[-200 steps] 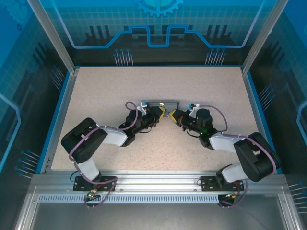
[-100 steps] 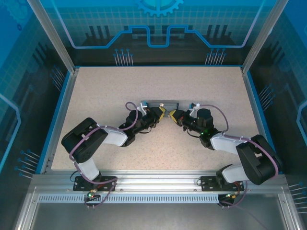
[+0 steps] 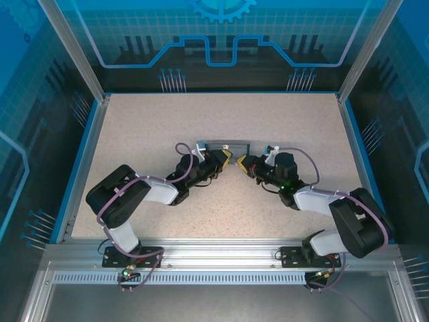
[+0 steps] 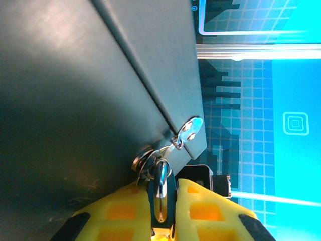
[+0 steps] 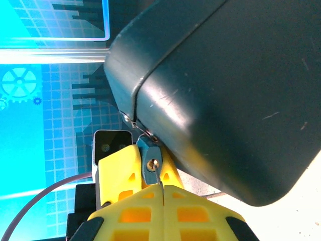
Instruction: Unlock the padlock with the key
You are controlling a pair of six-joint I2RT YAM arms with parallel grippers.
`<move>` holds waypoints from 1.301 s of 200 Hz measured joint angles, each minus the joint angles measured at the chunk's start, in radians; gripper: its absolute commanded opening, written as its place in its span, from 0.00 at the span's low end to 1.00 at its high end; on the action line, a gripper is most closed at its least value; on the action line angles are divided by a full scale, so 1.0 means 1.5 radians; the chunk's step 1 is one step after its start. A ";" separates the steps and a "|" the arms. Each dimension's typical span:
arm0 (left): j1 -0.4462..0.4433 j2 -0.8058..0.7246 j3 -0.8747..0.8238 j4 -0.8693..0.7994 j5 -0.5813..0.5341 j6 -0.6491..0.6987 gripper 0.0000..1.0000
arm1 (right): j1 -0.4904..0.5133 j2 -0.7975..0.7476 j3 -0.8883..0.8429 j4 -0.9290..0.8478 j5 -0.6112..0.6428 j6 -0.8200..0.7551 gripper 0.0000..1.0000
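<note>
Dark grey case (image 3: pixel 224 144) at mid bench (image 3: pixel 154 121). Reaching it low from both sides, elbows bent, forearms near flat, wrists turned inward. Left end effector (image 3: pixel 226 157) clamped on padlock (image 4: pixel 160 188), just beside the case's hasp (image 4: pixel 188 131). Right end effector (image 3: pixel 242 161) pinched shut on key (image 5: pixel 159 179), tip at padlock keyhole. Yellow fingertips of both nearly meeting.

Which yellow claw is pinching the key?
The right gripper: a thin key pokes from its closed grip toward the padlock that the left gripper clasps.
</note>
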 measured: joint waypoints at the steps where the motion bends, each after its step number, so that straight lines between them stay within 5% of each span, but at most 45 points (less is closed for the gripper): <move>1: 0.000 0.000 0.000 0.000 0.000 0.000 0.00 | 0.000 0.000 0.000 0.000 0.000 0.000 0.00; 260: 0.000 0.001 0.000 -0.001 -0.011 -0.004 0.00 | -0.002 0.044 0.021 0.017 -0.005 -0.010 0.00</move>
